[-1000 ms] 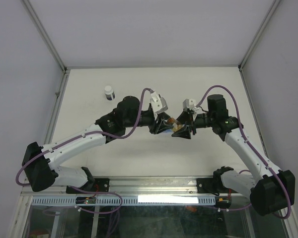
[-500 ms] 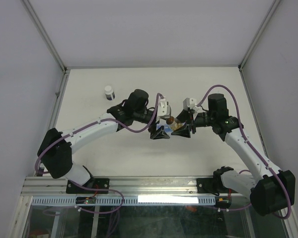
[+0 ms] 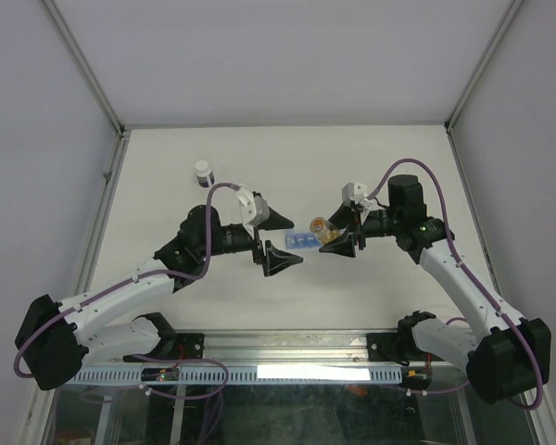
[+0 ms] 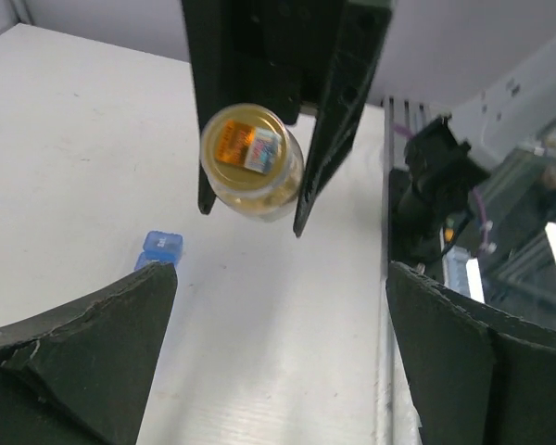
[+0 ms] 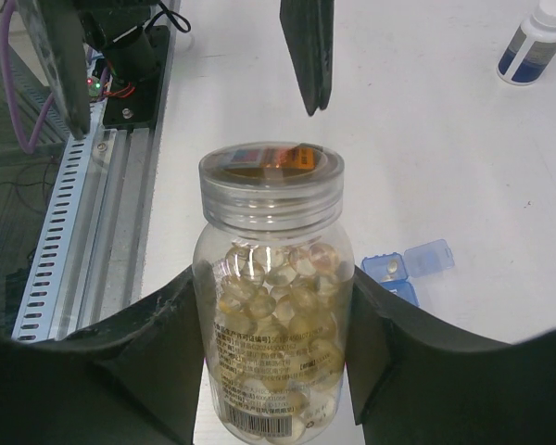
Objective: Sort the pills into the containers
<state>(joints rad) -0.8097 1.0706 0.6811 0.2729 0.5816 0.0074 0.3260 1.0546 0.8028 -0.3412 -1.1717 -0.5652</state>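
Cap-off step — right gripper (image 3: pixel 340 243) clamps the bottle (image 5: pixel 271 306), pills (image 5: pixel 276 273) inside, cap (image 5: pixel 271 171) still on; left gripper (image 3: pixel 277 238) wide, empty, facing the cap — next, I judge, left must close on it and unscrew, organiser (image 3: pixel 302 240) on the table below, between both.

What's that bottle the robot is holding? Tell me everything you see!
The bottle is clear plastic with a wide clear screw lid, closed, an orange and blue sticker showing through its top. It is packed with round amber pills, and a label with a barcode wraps its lower part. The right end effector grips its sides between two black fingers, holding it sideways, lid facing the open left end effector.
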